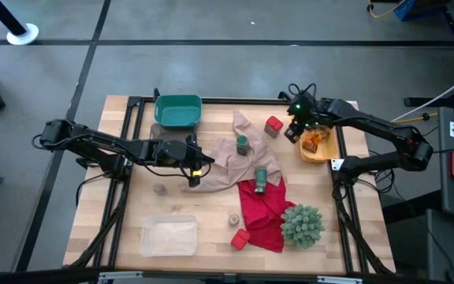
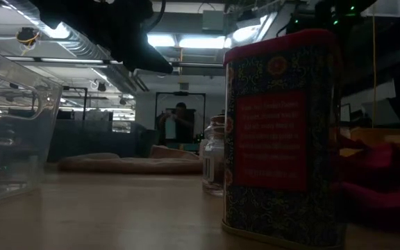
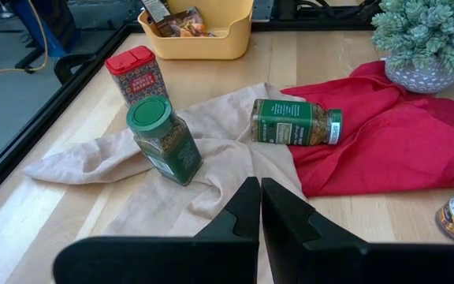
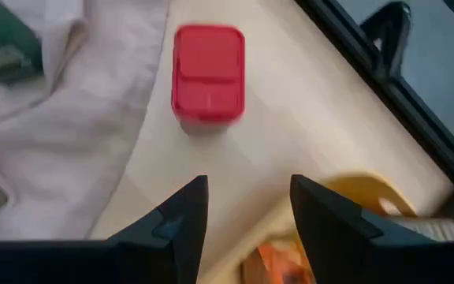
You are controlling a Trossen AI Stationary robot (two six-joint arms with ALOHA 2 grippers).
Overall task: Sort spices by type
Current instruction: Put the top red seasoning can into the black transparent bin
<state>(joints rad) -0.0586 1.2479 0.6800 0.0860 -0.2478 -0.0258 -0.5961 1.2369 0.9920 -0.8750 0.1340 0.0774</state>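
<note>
One red tin (image 1: 273, 126) (image 3: 138, 72) (image 4: 208, 72) stands on bare wood; another (image 1: 240, 238) (image 2: 283, 139) stands by the red cloth at the near edge. A green jar (image 1: 243, 144) (image 3: 164, 138) stands upright on a beige cloth; a second (image 1: 260, 180) (image 3: 296, 122) lies on its side across both cloths. Round pots (image 1: 233, 219) (image 1: 160, 189) sit on the wood. Orange packets (image 1: 314, 142) (image 3: 184, 24) lie in a yellow tray. My left gripper (image 1: 195, 162) (image 3: 258, 197) is shut over the beige cloth. My right gripper (image 1: 294, 130) (image 4: 247, 193) hovers open between the far red tin and the tray. My left gripper points its shut fingertips (image 3: 251, 189) at the beige cloth (image 3: 172, 205) near the upright green jar. Whether they touch the cloth I cannot tell.
A teal bin (image 1: 178, 110) sits at the far edge and a clear container (image 1: 169, 237) (image 2: 12, 132) at the near left. A spiky plant (image 1: 302, 225) (image 3: 428, 35) stands on the red cloth (image 1: 262, 209). The yellow tray (image 1: 325, 154) is at the right. A person (image 2: 179, 121) stands far behind the table.
</note>
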